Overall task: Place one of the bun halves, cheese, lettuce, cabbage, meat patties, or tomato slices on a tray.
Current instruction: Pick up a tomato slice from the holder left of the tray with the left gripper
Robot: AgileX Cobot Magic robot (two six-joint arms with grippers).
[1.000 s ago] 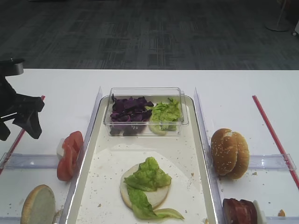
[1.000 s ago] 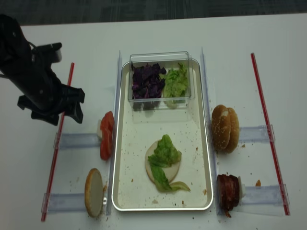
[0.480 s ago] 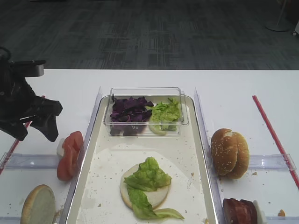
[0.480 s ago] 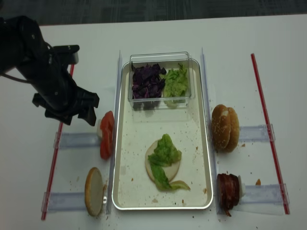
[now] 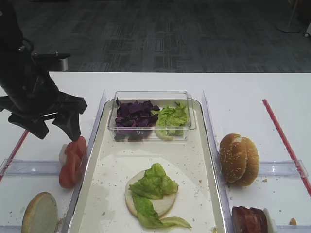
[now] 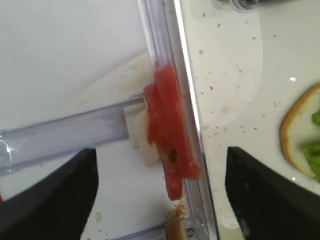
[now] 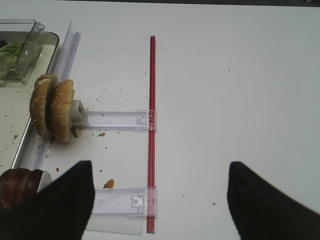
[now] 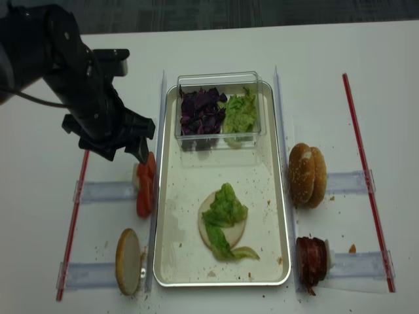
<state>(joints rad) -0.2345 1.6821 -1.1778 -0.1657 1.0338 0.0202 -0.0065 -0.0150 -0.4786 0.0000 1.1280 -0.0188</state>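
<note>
My left gripper (image 5: 56,130) hangs open just behind and above the red tomato slices (image 5: 72,160), which stand on edge against a holder left of the tray (image 5: 189,160). The left wrist view has the tomato slices (image 6: 170,140) between the two dark fingers, untouched. On the tray lies a bun half (image 5: 165,204), cut face up, topped with lettuce (image 5: 153,183). Purple cabbage (image 5: 133,114) and more lettuce (image 5: 171,116) fill a clear box at the tray's back. My right gripper (image 7: 160,200) is open over bare table, holding nothing.
Two bun halves (image 5: 238,159) stand on edge right of the tray, with dark meat patties (image 5: 249,219) in front of them. Another bun half (image 5: 40,213) stands at the front left. Clear plastic rails (image 5: 29,167) and red strips (image 7: 151,125) lie on the white table.
My left arm has swung rightward from the table's left edge to just above the tomato slices, jaws staying open. Nothing else has moved.
</note>
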